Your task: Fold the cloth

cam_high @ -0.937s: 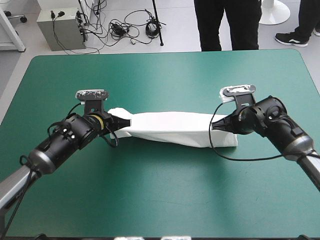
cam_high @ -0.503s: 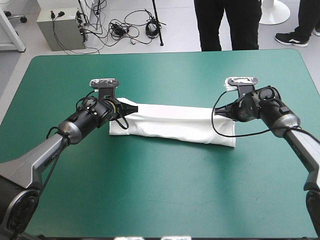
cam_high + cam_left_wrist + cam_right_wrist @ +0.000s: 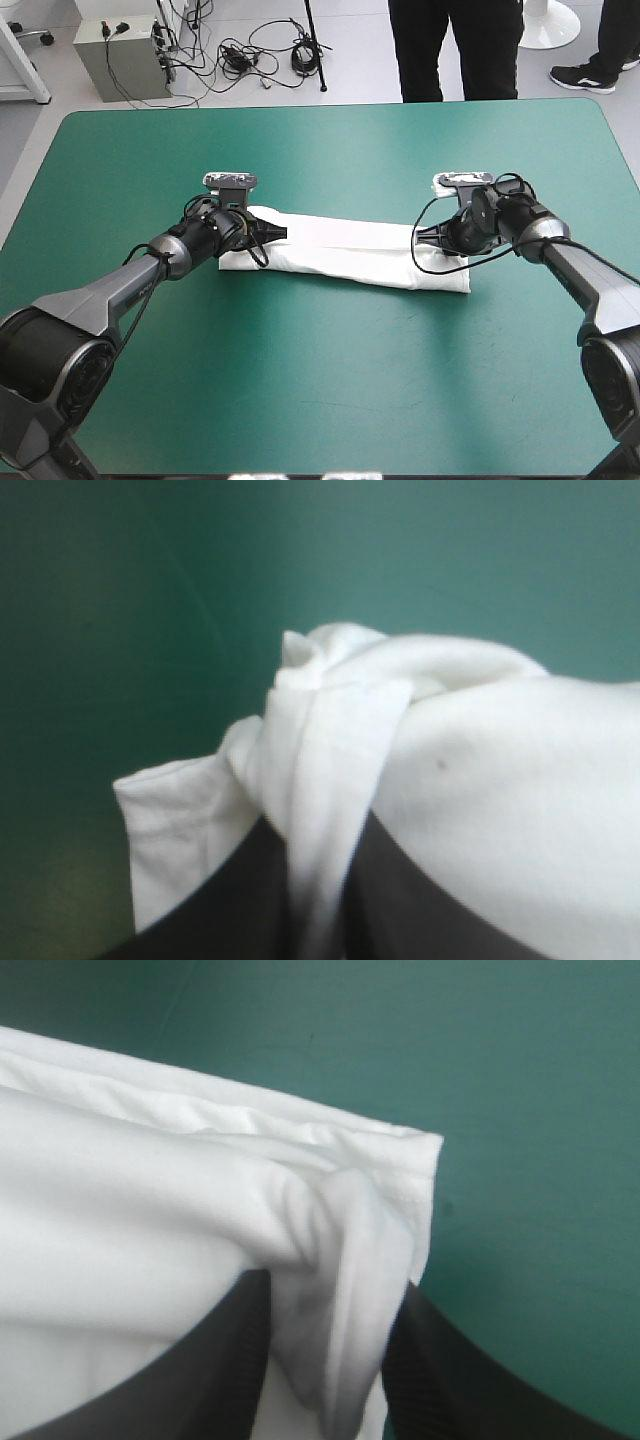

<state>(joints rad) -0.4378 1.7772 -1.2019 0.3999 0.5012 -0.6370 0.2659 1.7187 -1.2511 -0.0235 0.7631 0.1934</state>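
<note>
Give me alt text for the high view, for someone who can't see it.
A white T-shirt, folded into a long narrow band, lies across the middle of a teal-green table. The left tool and right tool each release one end, arms reaching in from either side.

Bright overhead light; pale sheen on the teal-green table cover [image 3: 330, 160] beyond the black-fingered left gripper [image 3: 283, 233]; shadows soft.
</note>
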